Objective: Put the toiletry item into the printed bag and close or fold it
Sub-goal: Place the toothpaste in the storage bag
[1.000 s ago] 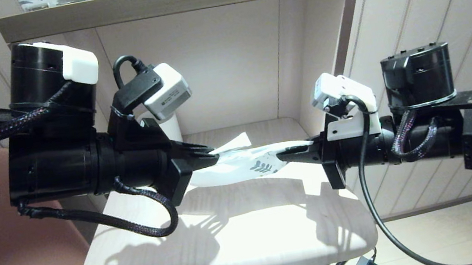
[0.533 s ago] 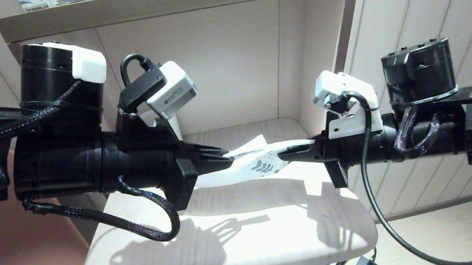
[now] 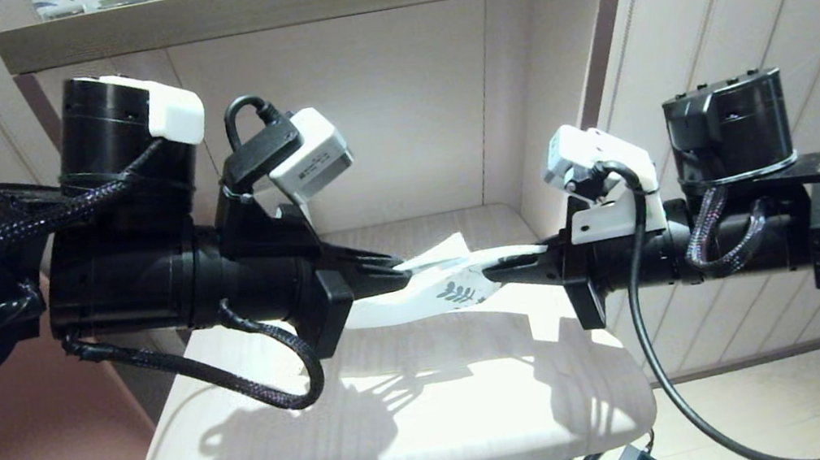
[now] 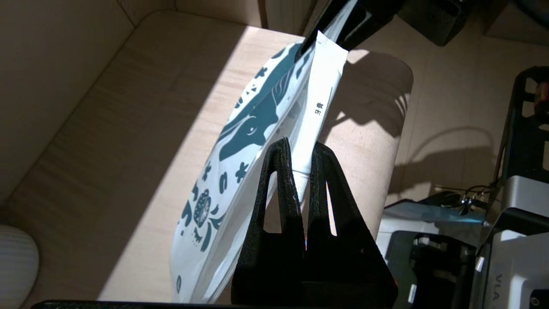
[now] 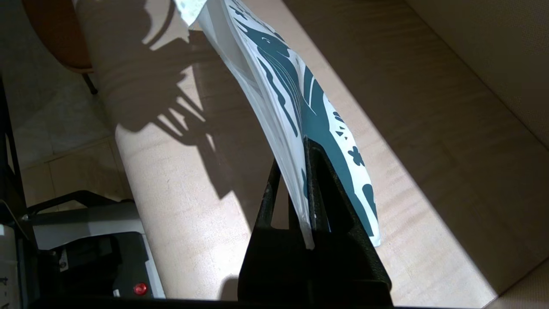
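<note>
I hold the bag [image 3: 440,291] in the air above the tabletop [image 3: 407,420], 1 end in the right tool, which looks meant to keep it steady for filling. The left tool [image 4: 302,156] pinches a white tube [image 4: 319,107] lying against the bag. The right tool [image 5: 300,171] is clamped on the printed end.

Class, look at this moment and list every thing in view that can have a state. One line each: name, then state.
left gripper: shut, pinching the toiletry item.
toiletry item: flat white tube, held in the air alongside the bag; not clearly inside it.
printed bag: unfolded, hanging from the right gripper above the table.
right gripper: shut on one end of the printed bag.
</note>
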### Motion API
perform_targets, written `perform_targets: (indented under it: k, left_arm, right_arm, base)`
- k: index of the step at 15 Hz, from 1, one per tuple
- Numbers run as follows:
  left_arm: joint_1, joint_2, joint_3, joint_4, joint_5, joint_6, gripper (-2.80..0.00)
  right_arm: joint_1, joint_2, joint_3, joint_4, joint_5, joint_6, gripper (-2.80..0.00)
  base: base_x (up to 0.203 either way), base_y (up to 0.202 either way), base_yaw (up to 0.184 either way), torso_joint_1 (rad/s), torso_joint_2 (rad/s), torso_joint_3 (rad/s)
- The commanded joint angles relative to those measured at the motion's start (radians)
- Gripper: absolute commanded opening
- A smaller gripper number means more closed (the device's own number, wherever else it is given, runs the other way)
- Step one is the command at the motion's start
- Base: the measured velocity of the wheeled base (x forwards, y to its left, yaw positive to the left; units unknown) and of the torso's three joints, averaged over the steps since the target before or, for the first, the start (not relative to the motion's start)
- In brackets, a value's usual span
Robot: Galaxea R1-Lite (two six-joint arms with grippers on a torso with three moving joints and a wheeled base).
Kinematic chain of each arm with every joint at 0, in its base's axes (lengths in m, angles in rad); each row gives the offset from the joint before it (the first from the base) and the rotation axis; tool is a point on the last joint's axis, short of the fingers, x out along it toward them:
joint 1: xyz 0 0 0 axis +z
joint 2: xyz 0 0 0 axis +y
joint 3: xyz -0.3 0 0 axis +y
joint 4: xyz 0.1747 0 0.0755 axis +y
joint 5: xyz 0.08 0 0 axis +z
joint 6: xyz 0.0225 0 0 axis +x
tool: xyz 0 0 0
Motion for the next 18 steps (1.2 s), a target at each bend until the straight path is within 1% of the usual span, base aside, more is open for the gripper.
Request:
perform_targets:
  k: [1,4,9,12,18]
  left_arm:
    - [0.003,0.013,-0.017,0.0,0.0,0.002,-2.8]
    - [0.011,0.028,-0.028,0.0,0.0,0.003,-2.8]
    - [0.011,0.075,-0.008,0.0,-0.005,0.004,-2.8]
    - [0.011,0.098,-0.003,-0.043,-0.005,-0.002,-2.8]
    - [0.011,0.097,0.02,-0.048,-0.005,-0.002,-2.8]
  right_arm:
    - [0.001,0.0,0.005,-0.002,0.003,-0.003,-2.8]
    - [0.001,0.003,0.006,-0.004,0.003,-0.004,-2.8]
    - [0.001,0.007,0.006,-0.005,0.003,-0.002,-2.8]
    - [0.002,0.006,0.008,-0.006,0.005,-0.002,-2.8]
    - [0.002,0.004,0.006,-0.007,0.008,-0.002,-2.8]
  base:
    - [0.0,0.0,0.0,0.0,0.0,0.0]
    - [0.0,0.0,0.0,0.0,0.0,0.0]
    - [0.0,0.0,0.0,0.0,0.0,0.0]
    - [0.0,0.0,0.0,0.0,0.0,0.0]
    - [0.0,0.0,0.0,0.0,0.0,0.0]
